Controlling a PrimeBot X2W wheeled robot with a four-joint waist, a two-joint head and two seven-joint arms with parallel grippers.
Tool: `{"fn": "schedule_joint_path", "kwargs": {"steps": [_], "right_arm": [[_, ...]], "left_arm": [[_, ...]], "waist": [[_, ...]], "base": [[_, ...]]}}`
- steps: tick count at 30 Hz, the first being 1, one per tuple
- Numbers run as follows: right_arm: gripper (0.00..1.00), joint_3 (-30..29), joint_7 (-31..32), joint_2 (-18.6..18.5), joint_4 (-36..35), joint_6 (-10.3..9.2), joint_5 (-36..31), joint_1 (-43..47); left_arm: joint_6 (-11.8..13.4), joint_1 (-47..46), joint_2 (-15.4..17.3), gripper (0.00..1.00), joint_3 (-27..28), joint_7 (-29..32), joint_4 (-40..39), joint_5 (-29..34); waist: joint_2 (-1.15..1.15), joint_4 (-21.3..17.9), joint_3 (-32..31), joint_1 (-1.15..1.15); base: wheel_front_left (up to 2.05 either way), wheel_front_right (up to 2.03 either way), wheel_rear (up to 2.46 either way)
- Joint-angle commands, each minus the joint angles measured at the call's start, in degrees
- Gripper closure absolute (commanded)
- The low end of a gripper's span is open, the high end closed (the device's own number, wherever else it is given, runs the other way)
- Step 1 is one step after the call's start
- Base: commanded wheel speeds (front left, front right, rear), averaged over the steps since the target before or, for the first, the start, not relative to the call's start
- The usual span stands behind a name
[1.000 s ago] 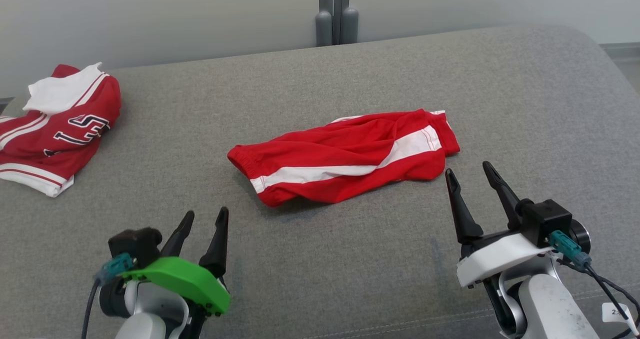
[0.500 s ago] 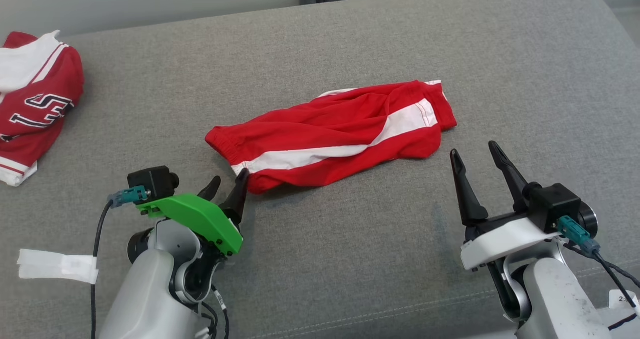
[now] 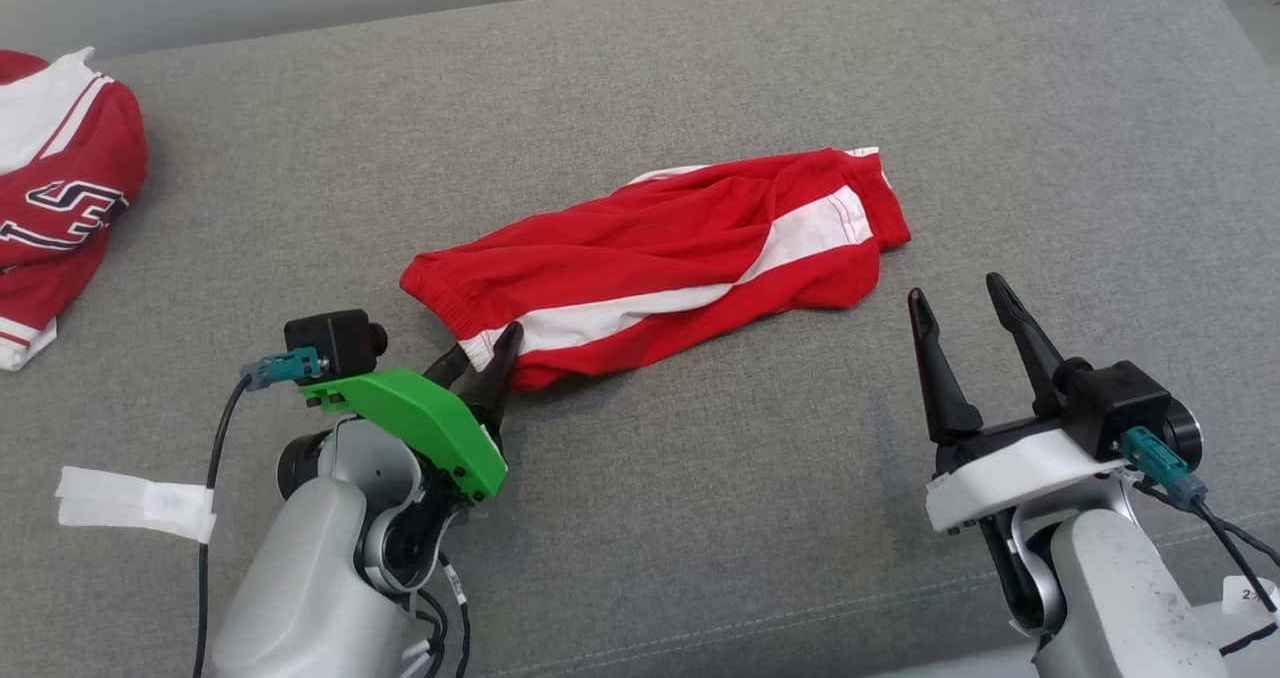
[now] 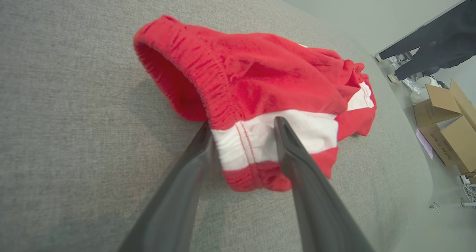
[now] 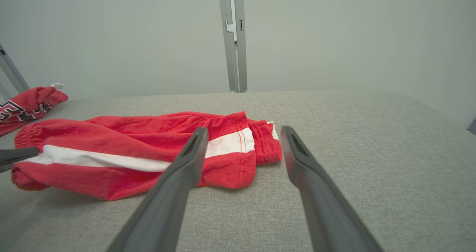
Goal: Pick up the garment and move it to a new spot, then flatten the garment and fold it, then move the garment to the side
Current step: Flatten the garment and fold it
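The garment (image 3: 660,248), red shorts with a white side stripe, lies crumpled across the middle of the grey padded surface (image 3: 700,518). My left gripper (image 3: 485,343) is at its near-left waistband corner. In the left wrist view the garment (image 4: 260,70) has its white-striped waistband edge between the two fingers of my left gripper (image 4: 242,122), which still stand apart, one on each side of the cloth. My right gripper (image 3: 955,288) hovers open just short of the garment's right leg hem. In the right wrist view the garment (image 5: 130,140) lies ahead and left of my right gripper (image 5: 243,128).
A red and white numbered jersey (image 3: 50,208) lies bunched at the far left of the surface. A grey post (image 5: 234,40) rises behind the surface's far edge. Cardboard boxes (image 4: 446,125) stand on the floor beyond the surface's end.
The head camera has tilted down. My left gripper has reached forward to the shorts' waistband corner and its fingers have drawn closer together around it. The right gripper has stayed put, open.
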Motion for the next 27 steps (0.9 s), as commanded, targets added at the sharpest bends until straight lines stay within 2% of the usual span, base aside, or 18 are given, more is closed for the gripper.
{"fn": "schedule_joint_path", "kwargs": {"steps": [1, 3, 5, 6, 8, 14, 17, 22, 27], "right_arm": [[0.00, 0.10, -0.31, 0.10, 0.17, -0.08, -0.32, -0.02], [0.00, 0.39, -0.35, 0.13, 0.35, -0.08, -0.12, -0.10], [0.00, 0.43, -0.36, -0.14, 0.66, -0.08, 0.08, -0.44], [0.00, 0.43, -0.36, -0.14, 0.66, -0.08, 0.08, -0.44], [0.00, 0.56, -0.31, -0.47, 1.05, -0.08, 0.34, -0.90], [0.00, 0.76, 0.25, -2.07, 2.73, -0.08, 1.27, -2.31], [0.00, 1.29, 1.76, -3.63, 4.75, -0.08, 1.65, -4.18], [0.00, 2.10, 3.76, -6.81, 11.31, -0.08, 2.64, -9.11], [0.00, 6.10, 5.67, -8.66, 18.39, -0.08, 6.30, -14.86]], "left_arm": [[-0.32, 1.26, 0.86, 0.29, -0.35, 0.46, -0.70, 0.15], [-0.32, 1.76, 1.16, 0.49, -0.68, 1.34, -1.44, -0.11], [-0.48, 2.36, 0.99, 0.61, -0.83, 2.42, -2.22, -1.17], [-0.48, 2.36, 0.99, 0.61, -0.83, 2.42, -2.22, -1.17], [-0.44, 2.74, 1.04, 1.00, -0.96, 2.58, -3.04, -1.29], [-0.48, 3.23, 0.37, 1.00, -1.54, 1.13, -4.18, -1.78], [-0.35, 3.50, 1.18, 1.00, -1.67, -0.08, -4.95, -0.50], [-0.05, 3.88, 1.34, 1.00, -2.27, -1.23, -5.92, 0.41], [0.47, 4.51, 0.83, 1.00, -2.60, -2.55, -6.03, 0.84]], "waist": [[0.00, 0.30, -0.22, 0.00], [0.00, 0.51, -0.29, 0.00], [0.00, 0.70, -0.33, 0.00], [0.00, 0.70, -0.33, 0.00], [0.00, 0.82, -0.43, 0.00], [0.00, 0.86, -0.85, 0.00], [0.00, 0.90, -0.88, 0.00], [0.00, 2.01, -0.55, 0.00], [0.00, 3.24, 0.28, 0.00]], "base": [[0.00, 0.00, 0.00], [0.00, 0.00, 0.00], [0.00, 0.00, 0.00], [0.00, 0.00, 0.00], [0.00, 0.00, 0.00], [0.00, 0.00, 0.00], [0.00, 0.00, 0.00], [0.00, 0.00, 0.00], [0.00, 0.00, 0.00]]}}
